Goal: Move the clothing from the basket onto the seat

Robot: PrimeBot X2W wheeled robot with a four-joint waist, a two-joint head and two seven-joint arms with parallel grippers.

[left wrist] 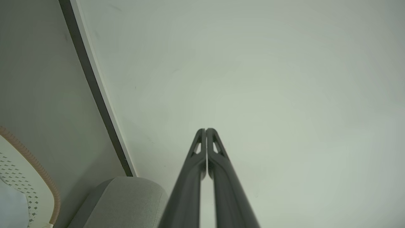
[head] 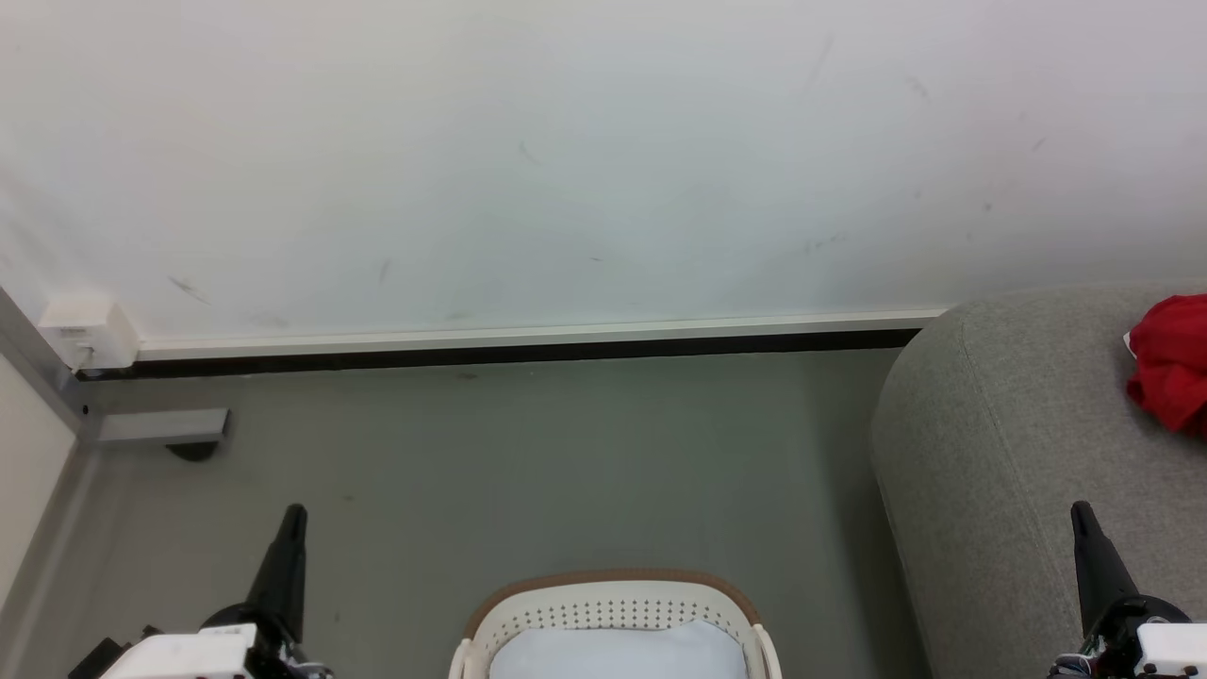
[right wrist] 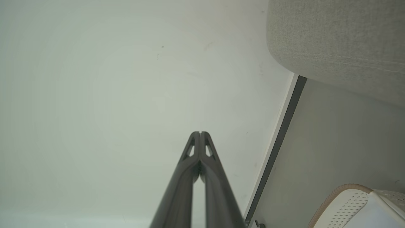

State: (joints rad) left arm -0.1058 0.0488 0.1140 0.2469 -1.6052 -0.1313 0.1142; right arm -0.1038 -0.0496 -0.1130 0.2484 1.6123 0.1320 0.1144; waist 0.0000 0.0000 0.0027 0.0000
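Bright red clothing (head: 1172, 361), bunched at 3 o'clock on the light grey seat (head: 1000, 453). Cream-white perforated basket (head: 603, 613) with brown rim at 6 o'clock on the grey floor (head: 528, 453), well apart from the clothing, pale bluish-white cloth (head: 613, 653) inside. At 7 o'clock the left end effector (head: 294, 517) and at 5 o'clock the right end effector (head: 1082, 514), both clenched, fingers pressed together, grasping nothing. White wall (head: 566, 141) at 12 o'clock.

The red clothing (head: 1172, 363) runs off the head view's right edge, so its full shape cannot be told. The basket (head: 613, 608) is cut by the bottom edge, and a pale cloth (head: 613, 655) hides its inside. The seat (head: 1000, 453) runs past 2 edges, right and bottom.
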